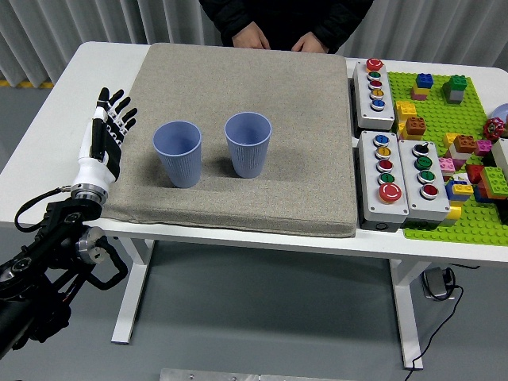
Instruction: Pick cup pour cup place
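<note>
1. Head view: I see two blue cups on the grey mat (pixel 238 135), the left cup (pixel 178 152) just beside the right cup (pixel 248 144); button boxes (pixel 394 163) and bricks (pixel 456 143) lie well right.
2. A person's hands (pixel 274 40) rest at the far edge, body cut off.
3. My left hand (pixel 108 131) hovers left of the cups, fingers spread, holding nothing.
</note>
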You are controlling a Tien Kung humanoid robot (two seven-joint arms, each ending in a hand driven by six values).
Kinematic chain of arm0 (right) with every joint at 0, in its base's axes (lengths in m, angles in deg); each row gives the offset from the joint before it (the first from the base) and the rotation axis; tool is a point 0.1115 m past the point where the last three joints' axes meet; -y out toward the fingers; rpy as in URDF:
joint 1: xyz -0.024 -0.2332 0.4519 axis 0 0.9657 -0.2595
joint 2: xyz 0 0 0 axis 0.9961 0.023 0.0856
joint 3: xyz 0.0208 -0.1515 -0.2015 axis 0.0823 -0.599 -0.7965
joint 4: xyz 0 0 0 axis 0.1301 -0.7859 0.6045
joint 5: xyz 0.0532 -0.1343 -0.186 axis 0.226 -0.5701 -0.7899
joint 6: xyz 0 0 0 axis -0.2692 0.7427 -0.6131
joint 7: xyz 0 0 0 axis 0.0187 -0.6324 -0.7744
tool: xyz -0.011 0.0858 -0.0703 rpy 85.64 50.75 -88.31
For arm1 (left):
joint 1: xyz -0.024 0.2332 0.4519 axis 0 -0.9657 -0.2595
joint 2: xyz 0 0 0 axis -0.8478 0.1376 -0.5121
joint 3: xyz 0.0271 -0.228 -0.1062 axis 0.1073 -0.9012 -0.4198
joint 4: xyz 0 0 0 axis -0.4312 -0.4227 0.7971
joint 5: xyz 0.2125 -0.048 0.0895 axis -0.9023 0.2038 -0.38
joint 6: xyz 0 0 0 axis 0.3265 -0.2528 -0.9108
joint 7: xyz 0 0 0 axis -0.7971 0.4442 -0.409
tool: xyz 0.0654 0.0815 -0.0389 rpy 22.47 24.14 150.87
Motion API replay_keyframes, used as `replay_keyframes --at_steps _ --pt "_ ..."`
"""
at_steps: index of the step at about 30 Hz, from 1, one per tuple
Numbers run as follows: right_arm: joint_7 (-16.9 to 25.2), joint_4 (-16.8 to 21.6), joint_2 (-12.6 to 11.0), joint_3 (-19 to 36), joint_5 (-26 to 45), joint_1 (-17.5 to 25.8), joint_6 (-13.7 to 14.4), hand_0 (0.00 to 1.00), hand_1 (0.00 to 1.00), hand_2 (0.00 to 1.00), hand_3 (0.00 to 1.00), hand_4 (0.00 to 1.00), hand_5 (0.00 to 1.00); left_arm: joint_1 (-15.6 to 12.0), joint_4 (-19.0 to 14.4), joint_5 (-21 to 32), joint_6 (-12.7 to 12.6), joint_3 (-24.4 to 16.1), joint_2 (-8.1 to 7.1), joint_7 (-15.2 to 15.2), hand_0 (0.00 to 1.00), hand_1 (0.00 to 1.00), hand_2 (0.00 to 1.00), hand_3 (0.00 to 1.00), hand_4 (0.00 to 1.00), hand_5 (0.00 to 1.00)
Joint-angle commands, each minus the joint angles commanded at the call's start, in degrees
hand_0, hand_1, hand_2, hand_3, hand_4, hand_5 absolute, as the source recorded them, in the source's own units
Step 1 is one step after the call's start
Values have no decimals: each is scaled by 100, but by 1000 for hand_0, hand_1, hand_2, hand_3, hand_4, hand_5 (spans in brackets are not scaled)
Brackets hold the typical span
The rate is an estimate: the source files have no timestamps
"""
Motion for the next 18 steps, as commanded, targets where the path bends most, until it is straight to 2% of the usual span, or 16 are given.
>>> replay_keyframes --at_steps 18 --pt "-11 4 8 -1 -20 36 -4 698 691 633 602 2 292 -50 -69 81 -180 -6 18 -185 882 843 901 878 762 998"
